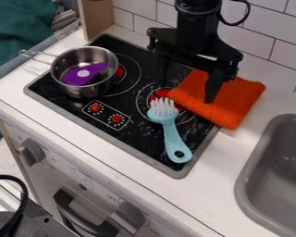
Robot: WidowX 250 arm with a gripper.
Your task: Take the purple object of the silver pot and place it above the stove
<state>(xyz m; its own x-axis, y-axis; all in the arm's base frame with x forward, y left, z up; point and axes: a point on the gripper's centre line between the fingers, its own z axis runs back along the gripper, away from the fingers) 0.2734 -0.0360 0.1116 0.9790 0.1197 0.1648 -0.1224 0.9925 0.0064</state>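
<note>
I have the claw [188, 90] wide, one finger standing out against the orange cloth [242, 95], the other hard to pick out over the black stove [138, 134]. The arm above it is cut off at the top. Left of the claw in my view, the purple thing [78, 77] lies inside the pot [66, 58]; I can't tell what the dark patch beside it is. Just below the claw, the blue brush [171, 134] lies on the stove. Right and lower, the sink [244, 178] runs out of my view.
</note>
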